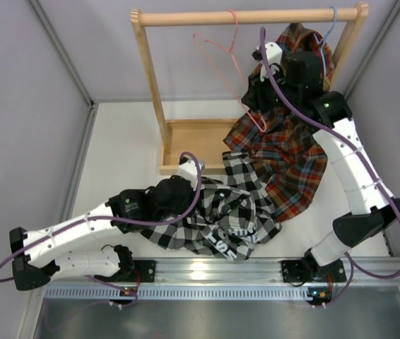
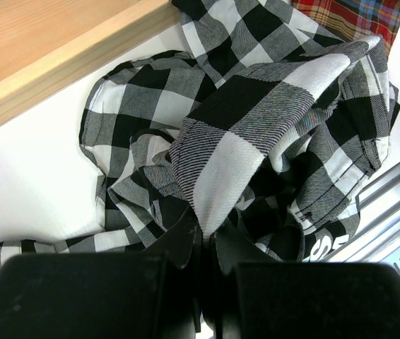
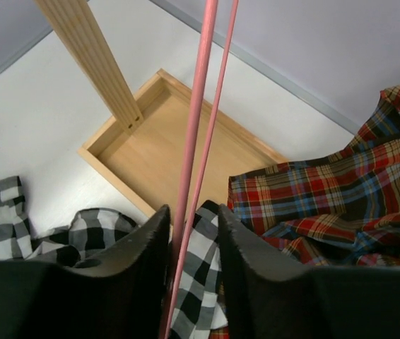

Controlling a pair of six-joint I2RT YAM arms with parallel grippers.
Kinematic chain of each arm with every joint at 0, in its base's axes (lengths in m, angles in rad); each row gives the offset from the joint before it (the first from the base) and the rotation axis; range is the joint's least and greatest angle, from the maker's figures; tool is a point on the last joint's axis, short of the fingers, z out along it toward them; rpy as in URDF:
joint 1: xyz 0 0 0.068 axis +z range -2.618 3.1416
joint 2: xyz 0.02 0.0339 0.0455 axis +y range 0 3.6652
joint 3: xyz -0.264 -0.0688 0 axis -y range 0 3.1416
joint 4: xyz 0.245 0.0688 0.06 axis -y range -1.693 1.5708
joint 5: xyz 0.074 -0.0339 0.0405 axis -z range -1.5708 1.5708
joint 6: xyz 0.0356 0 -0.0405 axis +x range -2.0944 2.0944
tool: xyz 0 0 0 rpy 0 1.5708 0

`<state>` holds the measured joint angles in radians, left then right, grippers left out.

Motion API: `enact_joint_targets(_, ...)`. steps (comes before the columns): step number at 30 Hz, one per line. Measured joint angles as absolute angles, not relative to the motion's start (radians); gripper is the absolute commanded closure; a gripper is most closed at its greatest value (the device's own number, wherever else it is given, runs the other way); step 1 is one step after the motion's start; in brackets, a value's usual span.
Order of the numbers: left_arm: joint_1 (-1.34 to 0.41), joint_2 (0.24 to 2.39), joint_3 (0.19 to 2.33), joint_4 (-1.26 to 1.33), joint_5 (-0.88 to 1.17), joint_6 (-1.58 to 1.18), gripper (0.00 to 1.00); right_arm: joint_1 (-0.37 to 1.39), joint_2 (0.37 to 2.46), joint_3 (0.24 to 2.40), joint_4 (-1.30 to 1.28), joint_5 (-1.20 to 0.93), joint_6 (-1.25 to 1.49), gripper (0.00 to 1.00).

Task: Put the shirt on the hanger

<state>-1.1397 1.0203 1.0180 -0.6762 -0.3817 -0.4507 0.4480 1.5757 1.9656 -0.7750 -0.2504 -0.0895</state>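
Black-and-white checked cloth, the shirt (image 1: 221,212) lies crumpled on the white tabletop (image 1: 122,155) between the two arms. It sits just in front of the base tray (image 1: 196,138) of the wooden rack, with its white lettering turned toward the near edge. Its far side touches the hem of a red plaid shirt (image 1: 292,155), which droops from a light blue hanger (image 1: 333,28) on the rack's rod (image 1: 249,15). The left end effector (image 2: 203,244) is low over the checked shirt with its jaws closed tight, pinching a raised fold of the fabric. The pink wire hanger (image 3: 197,106) hangs by its hook from the same rod, left of the plaid shirt and well apart from the checked one. The right end effector (image 3: 194,226) is up at this hanger, its jaws narrowly parted and straddling the two pink wires. A sliver of gap shows between the thinner wire and the right finger (image 3: 256,282), so the wires are bracketed rather than firmly clamped.
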Motion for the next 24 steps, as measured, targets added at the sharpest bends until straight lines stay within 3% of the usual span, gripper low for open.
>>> enact_joint_targets(2, -1.14, 1.022, 1.018, -0.676, -0.382, -0.451, 1.0, 0.448, 1.578, 1.966, -0.775, -0.25, -0.091, 0.75)
enact_joint_targets(7, -1.14, 1.022, 1.017, -0.676, -0.405, -0.458, 1.0, 0.448, 1.578, 1.965, -0.773, -0.245, -0.09, 1.0)
enact_joint_targets(24, -1.14, 1.061, 1.019, -0.673, -0.553, -0.533, 1.0, 0.448, 1.477, 1.914, -0.631, -0.189, 0.144, 1.0)
